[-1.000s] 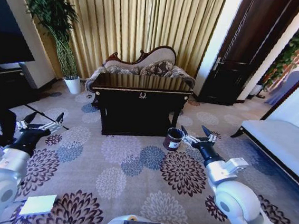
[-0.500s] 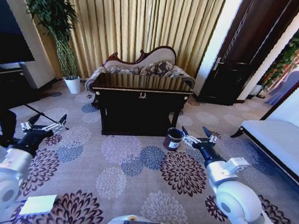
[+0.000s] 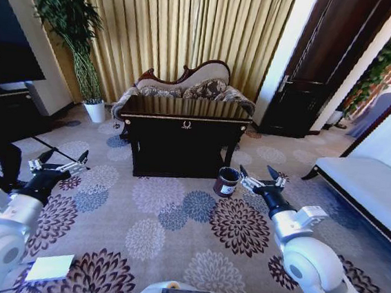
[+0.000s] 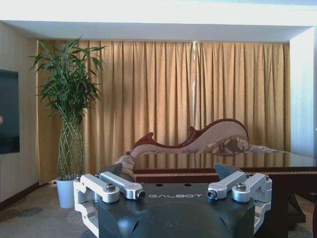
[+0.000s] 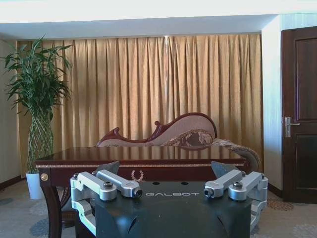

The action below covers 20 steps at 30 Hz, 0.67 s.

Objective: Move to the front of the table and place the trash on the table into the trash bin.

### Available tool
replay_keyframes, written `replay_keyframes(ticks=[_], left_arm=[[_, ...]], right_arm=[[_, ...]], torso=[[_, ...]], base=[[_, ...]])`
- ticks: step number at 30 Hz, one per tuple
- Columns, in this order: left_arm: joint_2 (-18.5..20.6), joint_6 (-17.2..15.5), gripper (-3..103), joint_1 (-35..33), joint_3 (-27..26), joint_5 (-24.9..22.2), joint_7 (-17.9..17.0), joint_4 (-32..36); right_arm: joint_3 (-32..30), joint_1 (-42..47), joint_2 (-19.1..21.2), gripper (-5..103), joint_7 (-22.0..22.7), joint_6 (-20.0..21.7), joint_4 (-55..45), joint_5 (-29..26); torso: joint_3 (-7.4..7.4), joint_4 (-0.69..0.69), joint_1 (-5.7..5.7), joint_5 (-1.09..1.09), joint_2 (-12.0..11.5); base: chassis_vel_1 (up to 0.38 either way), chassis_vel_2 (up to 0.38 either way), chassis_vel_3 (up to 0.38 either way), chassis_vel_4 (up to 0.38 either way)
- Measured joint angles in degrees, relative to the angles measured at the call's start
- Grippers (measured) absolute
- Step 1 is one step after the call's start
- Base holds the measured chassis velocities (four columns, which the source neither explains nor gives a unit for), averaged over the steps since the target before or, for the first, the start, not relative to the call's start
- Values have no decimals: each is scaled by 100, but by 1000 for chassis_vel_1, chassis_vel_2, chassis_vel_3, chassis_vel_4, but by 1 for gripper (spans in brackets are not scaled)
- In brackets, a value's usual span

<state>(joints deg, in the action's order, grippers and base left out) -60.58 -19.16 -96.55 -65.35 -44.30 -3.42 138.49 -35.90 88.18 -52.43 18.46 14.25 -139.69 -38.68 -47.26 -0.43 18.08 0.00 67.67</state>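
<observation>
Open carpet (image 3: 174, 221) is lying ahead; worktop (image 3: 185, 109) is blocking at 12 o'clock, trash bin (image 3: 227, 181) standing at 1 o'clock.

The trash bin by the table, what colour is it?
Dark maroon with a white label patch, the trash bin shows best in the head view.

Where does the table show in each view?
Head view: table at centre, before the sofa, bin at its right front corner.
Left wrist view: table to the right, past the left claw.
Right wrist view: table at centre.
Shared landmark: the sofa behind it.
</observation>
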Motion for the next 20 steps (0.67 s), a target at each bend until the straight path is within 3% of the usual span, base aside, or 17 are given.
replay_keyframes(ticks=[20], left_arm=[[0,0,100,0,-2,6,0,-1]], right_arm=[[1,-1,0,100,-1,0,0,2]], torso=[[0,0,0,0,0]], base=[[0,0,0,0]])
